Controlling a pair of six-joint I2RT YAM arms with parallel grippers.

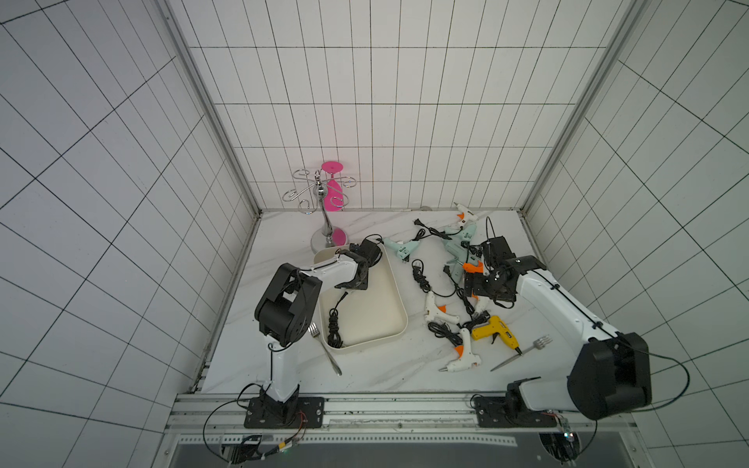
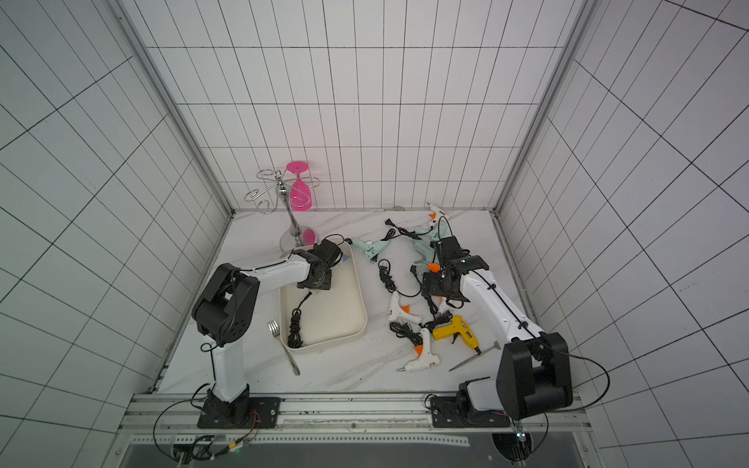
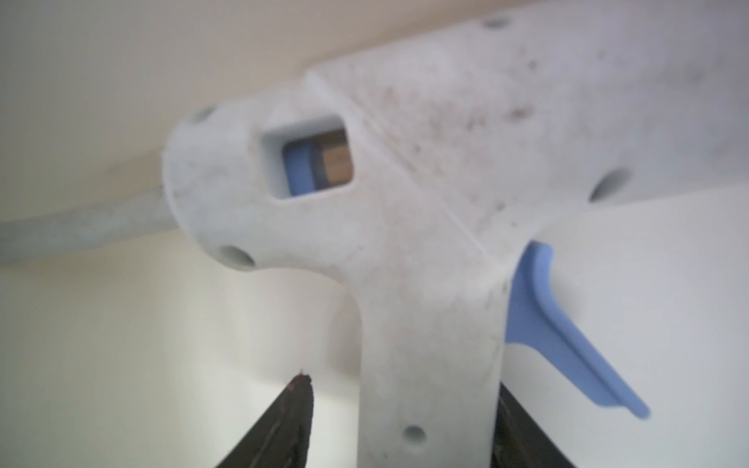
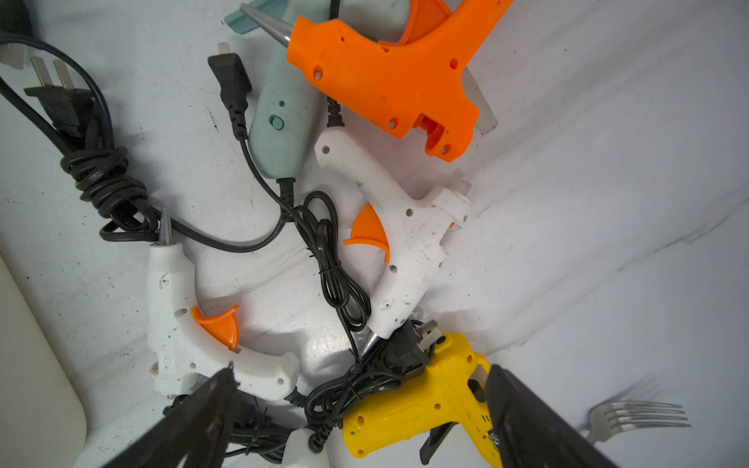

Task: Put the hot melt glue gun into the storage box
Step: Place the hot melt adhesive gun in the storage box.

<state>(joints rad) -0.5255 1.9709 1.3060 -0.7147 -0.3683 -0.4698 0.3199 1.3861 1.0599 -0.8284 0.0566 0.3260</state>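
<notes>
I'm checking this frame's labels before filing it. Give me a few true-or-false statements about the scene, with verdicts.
1. The white gun's handle stands between the left pincer's fingers. True.
2. The box has nothing lying in it. False: a coiled black cord lies in it.
3. The right pincer grips the yellow gun. False: it is open above the pile, holding nothing.
4. A fork lies on the table beside the box. True.
5. The pink glass stands upright on the table. False: it hangs upside down from the rack.
</notes>
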